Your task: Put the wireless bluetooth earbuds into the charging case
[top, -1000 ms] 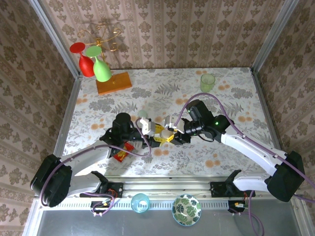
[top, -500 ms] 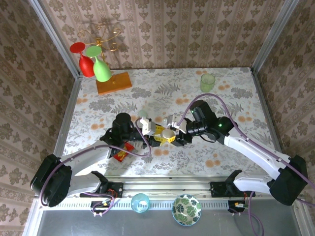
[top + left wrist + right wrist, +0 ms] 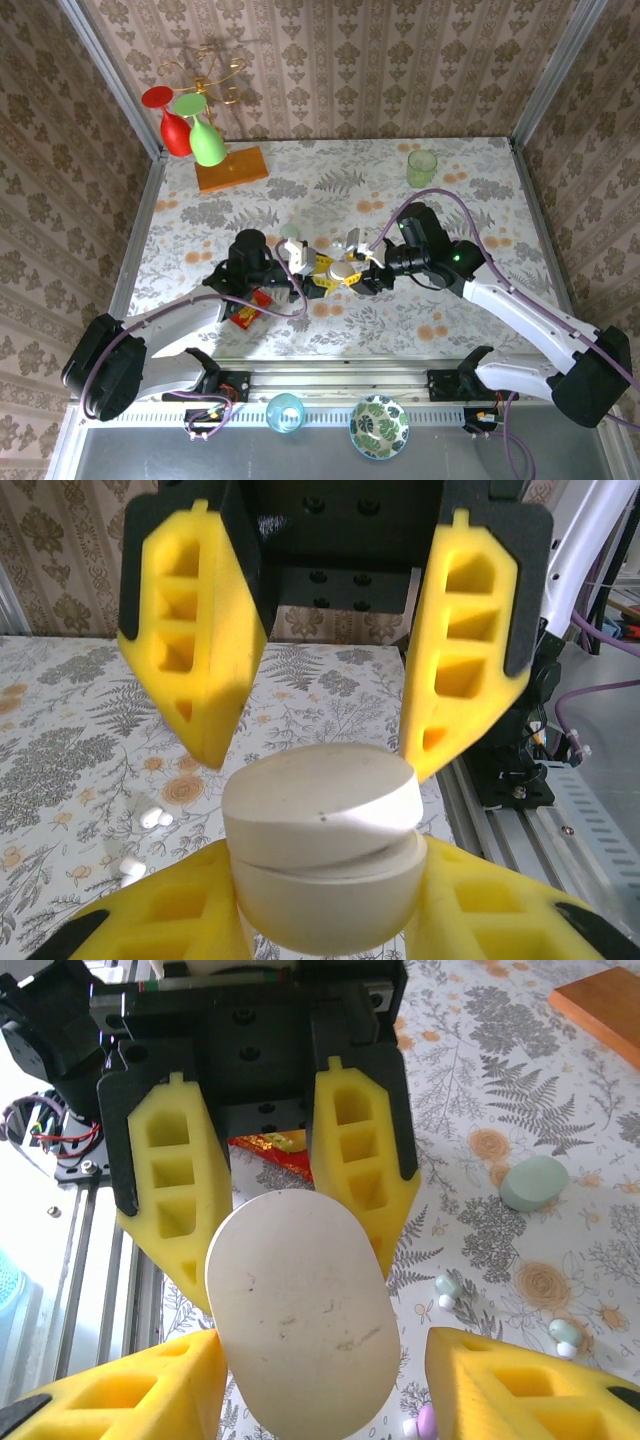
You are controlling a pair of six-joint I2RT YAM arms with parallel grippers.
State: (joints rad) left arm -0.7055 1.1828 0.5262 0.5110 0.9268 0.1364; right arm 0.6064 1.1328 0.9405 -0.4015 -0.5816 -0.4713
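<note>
One case (image 3: 320,810) clamped in left pincer (image 3: 325,858) | right pincer (image 3: 320,1345) apart | right wrist: green earbuds (image 3: 448,1286)

Left claw (image 3: 325,880) clamped, right claw (image 3: 325,1360) agape.

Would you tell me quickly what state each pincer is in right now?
Left pincer: closed on the whitish oval case.
Right pincer: open, fingers either side of that case, not gripping it.
</note>
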